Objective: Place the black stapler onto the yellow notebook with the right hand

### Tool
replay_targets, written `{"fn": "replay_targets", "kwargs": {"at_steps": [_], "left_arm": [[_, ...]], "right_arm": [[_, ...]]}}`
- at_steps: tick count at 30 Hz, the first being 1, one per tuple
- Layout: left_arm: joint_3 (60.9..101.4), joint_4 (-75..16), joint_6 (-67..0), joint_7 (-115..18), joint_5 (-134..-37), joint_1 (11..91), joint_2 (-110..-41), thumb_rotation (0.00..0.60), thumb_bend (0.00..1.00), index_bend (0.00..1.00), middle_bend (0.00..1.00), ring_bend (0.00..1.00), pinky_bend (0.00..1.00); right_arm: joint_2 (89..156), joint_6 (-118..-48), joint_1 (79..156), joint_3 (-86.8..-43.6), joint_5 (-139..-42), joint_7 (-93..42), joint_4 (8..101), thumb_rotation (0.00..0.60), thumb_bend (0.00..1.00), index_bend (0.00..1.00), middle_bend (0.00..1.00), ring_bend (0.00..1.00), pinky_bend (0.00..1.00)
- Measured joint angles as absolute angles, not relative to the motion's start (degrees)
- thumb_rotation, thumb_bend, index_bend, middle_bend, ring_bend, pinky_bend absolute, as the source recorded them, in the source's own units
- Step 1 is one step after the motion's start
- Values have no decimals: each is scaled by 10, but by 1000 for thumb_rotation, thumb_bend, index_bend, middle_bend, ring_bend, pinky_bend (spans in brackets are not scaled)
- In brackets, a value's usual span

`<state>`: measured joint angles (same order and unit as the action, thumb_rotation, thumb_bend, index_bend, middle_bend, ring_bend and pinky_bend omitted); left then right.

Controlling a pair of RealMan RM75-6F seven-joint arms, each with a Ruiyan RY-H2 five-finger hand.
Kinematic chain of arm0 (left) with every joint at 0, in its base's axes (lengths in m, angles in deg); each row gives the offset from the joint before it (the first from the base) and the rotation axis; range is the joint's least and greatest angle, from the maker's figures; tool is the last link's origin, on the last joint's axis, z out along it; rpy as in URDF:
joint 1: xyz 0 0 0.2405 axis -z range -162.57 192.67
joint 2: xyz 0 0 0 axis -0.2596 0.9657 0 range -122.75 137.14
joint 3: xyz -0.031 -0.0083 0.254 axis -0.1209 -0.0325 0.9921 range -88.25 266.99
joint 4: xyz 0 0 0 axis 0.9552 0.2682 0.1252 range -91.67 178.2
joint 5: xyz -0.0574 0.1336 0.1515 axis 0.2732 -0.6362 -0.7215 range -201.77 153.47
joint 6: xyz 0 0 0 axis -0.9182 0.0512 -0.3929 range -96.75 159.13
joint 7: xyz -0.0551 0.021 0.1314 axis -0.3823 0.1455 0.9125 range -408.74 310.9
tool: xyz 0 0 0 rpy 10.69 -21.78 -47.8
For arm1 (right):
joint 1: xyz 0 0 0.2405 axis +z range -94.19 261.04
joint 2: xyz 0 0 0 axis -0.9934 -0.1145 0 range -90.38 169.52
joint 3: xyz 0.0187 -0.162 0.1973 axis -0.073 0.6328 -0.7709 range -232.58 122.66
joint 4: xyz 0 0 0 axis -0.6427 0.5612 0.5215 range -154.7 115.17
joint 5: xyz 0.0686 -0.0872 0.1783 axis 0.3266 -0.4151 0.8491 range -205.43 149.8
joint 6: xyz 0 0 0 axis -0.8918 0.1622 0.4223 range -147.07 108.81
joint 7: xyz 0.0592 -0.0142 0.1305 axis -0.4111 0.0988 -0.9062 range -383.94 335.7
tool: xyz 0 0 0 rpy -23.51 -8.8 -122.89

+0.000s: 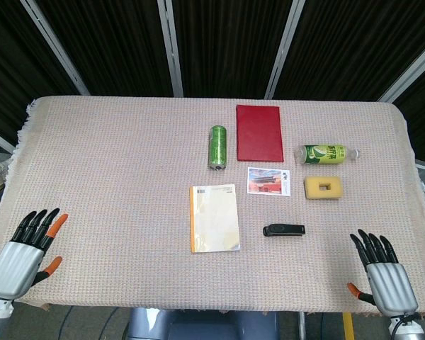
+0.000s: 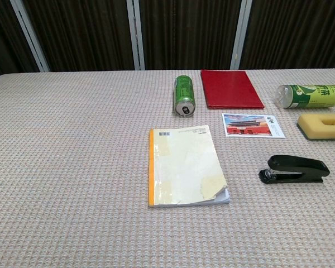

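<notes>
Yellow notebook [image 1: 214, 217] flat mid-table, black stapler [image 1: 284, 230] on the cloth just right of it, not touching. Only the head view shows the hands: left hand [image 1: 25, 250] and right hand [image 1: 381, 273] at near corners, fingers spread, holding nothing. Chest view shows neither.

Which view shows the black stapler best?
The chest view: the black stapler appears large there, standing on its base, with its profile clear. The head view shows it small, from above, between the yellow notebook and the right robot hand.
</notes>
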<state>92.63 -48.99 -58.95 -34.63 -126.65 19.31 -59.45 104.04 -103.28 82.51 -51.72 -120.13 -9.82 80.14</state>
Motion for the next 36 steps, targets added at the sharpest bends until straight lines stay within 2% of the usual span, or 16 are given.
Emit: {"fn": "replay_targets", "kwargs": {"at_steps": [9, 15, 19, 23, 29, 36], "left_arm": [[924, -494, -580, -334, -1261, 196, -599, 600, 273, 0, 0, 0, 78], [922, -492, -582, -332, -1268, 200, -605, 600, 277, 0, 0, 0, 78], [915, -476, -591, -335, -1272, 202, -617, 600, 279, 0, 0, 0, 78], [911, -468, -585, -335, -1265, 206, -624, 600, 280, 0, 0, 0, 78], [902, -463, -555, -334, -1238, 218, -630, 600, 282, 0, 0, 0, 79], [895, -464, -538, -330, -1212, 225, -631, 600, 281, 0, 0, 0, 79]], "right_arm": [[1043, -1027, 829, -517, -1201, -102, 798, 600, 124, 0, 0, 0, 0], [1069, -1019, 840, -518, -1219, -95, 787, 600, 131, 5, 0, 0, 5], [1098, -996, 860, -526, -1222, -93, 776, 600, 164, 70, 2, 0, 86], [1124, -970, 881, -540, -1216, -69, 771, 600, 182, 145, 58, 12, 180], [1171, -923, 921, -574, -1177, -1, 772, 600, 205, 233, 150, 102, 261], [1199, -887, 958, -599, -1145, 29, 765, 600, 217, 216, 177, 149, 301]]}}
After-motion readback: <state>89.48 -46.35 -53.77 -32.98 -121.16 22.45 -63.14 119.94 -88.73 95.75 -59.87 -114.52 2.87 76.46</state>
